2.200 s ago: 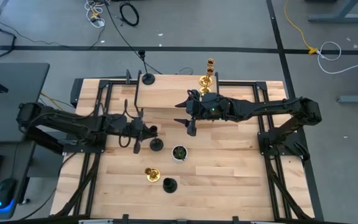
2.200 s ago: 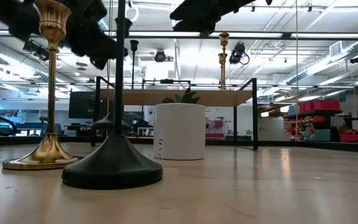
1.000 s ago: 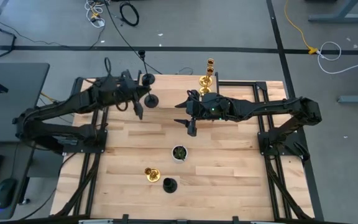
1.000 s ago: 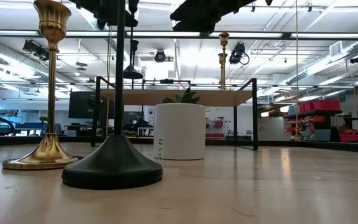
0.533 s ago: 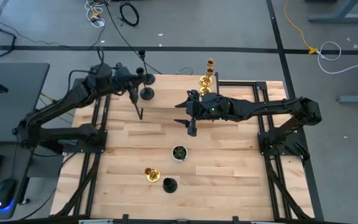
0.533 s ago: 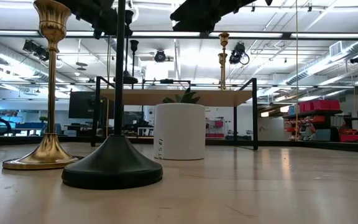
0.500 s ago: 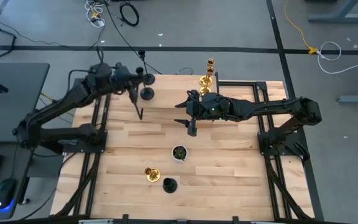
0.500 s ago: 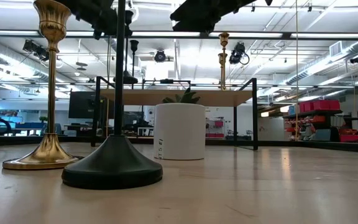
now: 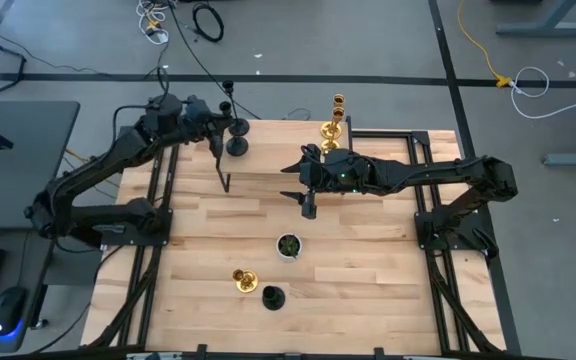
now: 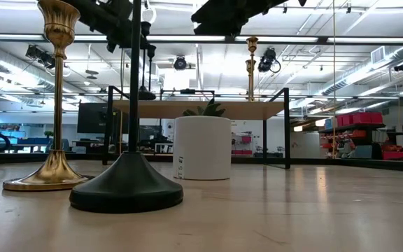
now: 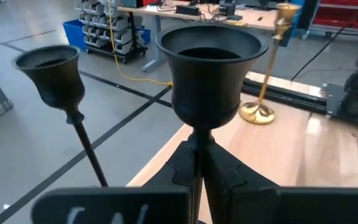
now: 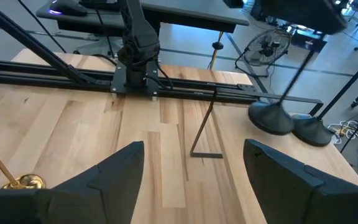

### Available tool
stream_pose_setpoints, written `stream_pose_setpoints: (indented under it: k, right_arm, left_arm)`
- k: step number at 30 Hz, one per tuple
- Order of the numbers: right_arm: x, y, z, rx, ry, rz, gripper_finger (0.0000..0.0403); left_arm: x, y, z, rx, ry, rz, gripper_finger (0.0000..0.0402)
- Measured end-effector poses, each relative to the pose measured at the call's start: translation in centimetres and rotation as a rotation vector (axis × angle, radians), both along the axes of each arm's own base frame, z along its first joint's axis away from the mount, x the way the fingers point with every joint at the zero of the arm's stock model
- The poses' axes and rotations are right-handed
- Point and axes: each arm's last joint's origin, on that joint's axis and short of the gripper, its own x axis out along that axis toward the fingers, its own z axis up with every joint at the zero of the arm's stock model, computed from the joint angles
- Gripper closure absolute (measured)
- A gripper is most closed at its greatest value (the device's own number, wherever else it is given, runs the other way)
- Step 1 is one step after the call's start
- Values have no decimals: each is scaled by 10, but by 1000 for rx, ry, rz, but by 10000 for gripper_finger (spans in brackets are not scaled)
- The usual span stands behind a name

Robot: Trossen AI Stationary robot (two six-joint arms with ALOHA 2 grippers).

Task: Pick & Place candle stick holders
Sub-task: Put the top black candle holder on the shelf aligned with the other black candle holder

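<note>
Black candle stick holder (image 9: 236, 147): high view, held by the left gripper (image 9: 211, 140) over the raised shelf (image 9: 298, 150) at the table's far edge, just beside a second black holder (image 9: 238, 127) that stands at the shelf's far-left corner. Gold holders (image 9: 332, 128) stand at the shelf's far edge, right of centre. One gold holder (image 9: 243, 281) and one black holder (image 9: 272, 297) sit near the table's front edge, with a white pot (image 9: 288, 245) behind them mid-table. Right gripper (image 9: 306, 203) hovers mid-table with nothing in it.

Low view: black holder (image 10: 127, 183) and gold holder (image 10: 50, 171) stand side by side close in front, wide flared bases flat on the wood, thin upright stems. Pot (image 10: 202, 148) behind them.

Left wrist view: fingers (image 11: 229, 171) clamped together on the thin stem just under the carried holder's cup (image 11: 208, 67); neighbour's cup (image 11: 50, 71) just beside it, tilted stem.

Right wrist view: fingers (image 12: 120, 168) spread wide apart, empty; two black bases (image 12: 291, 124) ahead on the shelf.

Handling, my read: rigid, metal-looking, probably bottom-heavy. Smooth thin stem may slip or pivot, so grip mid-stem or just below the cup. Tall and narrow, so topples if set down tilted.
</note>
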Motion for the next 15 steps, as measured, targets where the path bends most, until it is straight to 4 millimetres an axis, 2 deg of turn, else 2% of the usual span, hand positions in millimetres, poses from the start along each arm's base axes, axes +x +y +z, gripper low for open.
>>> stream_pose_setpoints:
  k: [4, 15]
  right_arm:
    - [0, 0, 0, 0, 0, 0, 129]
    - [0, 0, 0, 0, 0, 0, 129]
  left_arm:
    - [4, 8, -7, -6, 34, 11, 388]
    - [1, 17, -8, -14, 17, -3, 388]
